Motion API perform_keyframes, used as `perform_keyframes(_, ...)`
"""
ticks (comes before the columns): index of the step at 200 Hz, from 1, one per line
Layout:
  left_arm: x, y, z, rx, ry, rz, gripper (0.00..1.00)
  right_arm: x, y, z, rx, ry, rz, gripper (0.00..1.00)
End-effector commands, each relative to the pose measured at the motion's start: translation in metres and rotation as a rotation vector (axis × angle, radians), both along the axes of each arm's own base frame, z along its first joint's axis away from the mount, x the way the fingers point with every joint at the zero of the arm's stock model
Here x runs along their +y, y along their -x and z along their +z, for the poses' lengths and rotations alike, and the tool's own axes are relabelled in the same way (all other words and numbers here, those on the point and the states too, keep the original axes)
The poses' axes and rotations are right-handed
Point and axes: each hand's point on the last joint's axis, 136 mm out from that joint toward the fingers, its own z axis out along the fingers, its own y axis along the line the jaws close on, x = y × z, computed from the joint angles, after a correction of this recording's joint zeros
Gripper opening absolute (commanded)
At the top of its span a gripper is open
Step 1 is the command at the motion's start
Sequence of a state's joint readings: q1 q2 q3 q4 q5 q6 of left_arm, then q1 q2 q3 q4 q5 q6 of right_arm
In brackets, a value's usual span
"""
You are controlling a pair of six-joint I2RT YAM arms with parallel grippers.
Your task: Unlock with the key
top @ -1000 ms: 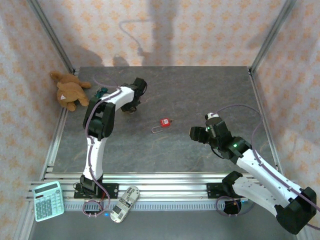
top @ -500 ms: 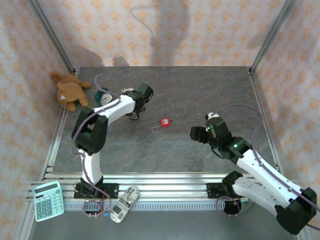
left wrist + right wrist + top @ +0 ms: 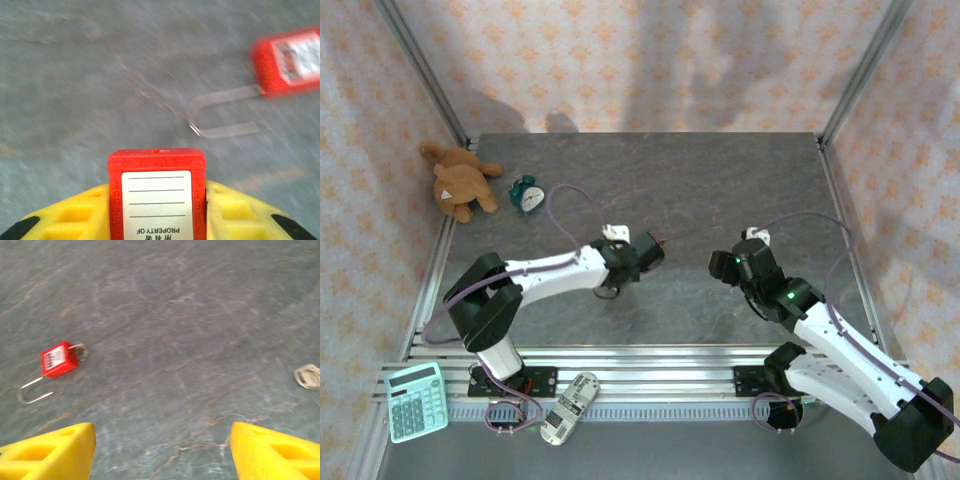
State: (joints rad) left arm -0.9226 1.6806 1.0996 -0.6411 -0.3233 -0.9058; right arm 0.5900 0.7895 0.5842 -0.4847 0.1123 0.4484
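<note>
We found the left tool clamped on a red labelled block, the padlock loose at two o'clock; the right tool gaped empty, so a nudge might skid it.

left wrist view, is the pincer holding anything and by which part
The left pincer holds a red labelled block, pinched by its two narrow sides between the yellow fingers.

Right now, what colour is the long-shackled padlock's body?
Padlock body: red, clearest in the right wrist view.
</note>
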Motion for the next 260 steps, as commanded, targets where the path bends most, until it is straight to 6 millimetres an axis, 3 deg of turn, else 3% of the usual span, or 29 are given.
perform_keyframes(1, -0.032, 0.026, -0.009, 0.012, 0.049, -0.041, 0.37, -0.03, -0.001, -0.007, -0.044, 0.02, -0.17, 0.71)
perform_keyframes(45, -0.079, 0.042, -0.046, 0.075, 0.073, -0.104, 0.38, -0.036, 0.004, -0.019, -0.021, 0.02, -0.191, 0.72)
perform_keyframes(63, -0.09, 0.038, -0.046, 0.069, 0.081, -0.115, 0.39, -0.039, 0.007, -0.022, -0.008, 0.029, -0.197, 0.73)
perform_keyframes(106, -0.106, 0.032, -0.033, 0.056, 0.117, -0.136, 0.73, -0.045, 0.014, -0.027, 0.002, 0.014, -0.214, 0.74)
perform_keyframes(120, -0.104, 0.037, -0.037, 0.083, 0.117, -0.142, 0.81, -0.046, 0.016, -0.026, 0.004, 0.014, -0.213, 0.75)
perform_keyframes(150, -0.095, 0.053, -0.04, 0.14, 0.126, -0.174, 0.85, -0.049, 0.018, -0.024, 0.002, 0.02, -0.214, 0.75)
perform_keyframes(177, -0.075, 0.07, -0.045, 0.185, 0.131, -0.172, 0.88, -0.05, 0.016, -0.023, -0.004, 0.025, -0.213, 0.75)
perform_keyframes(206, -0.071, 0.082, -0.046, 0.207, 0.158, -0.193, 0.92, -0.056, 0.014, -0.026, 0.005, 0.049, -0.234, 0.77)
perform_keyframes(242, -0.038, 0.062, -0.028, 0.161, 0.053, -0.164, 0.94, -0.07, 0.008, -0.034, 0.064, 0.067, -0.301, 0.8)
perform_keyframes(260, -0.023, 0.042, -0.003, 0.124, 0.032, -0.161, 0.94, -0.078, 0.003, -0.037, 0.091, 0.066, -0.352, 0.8)
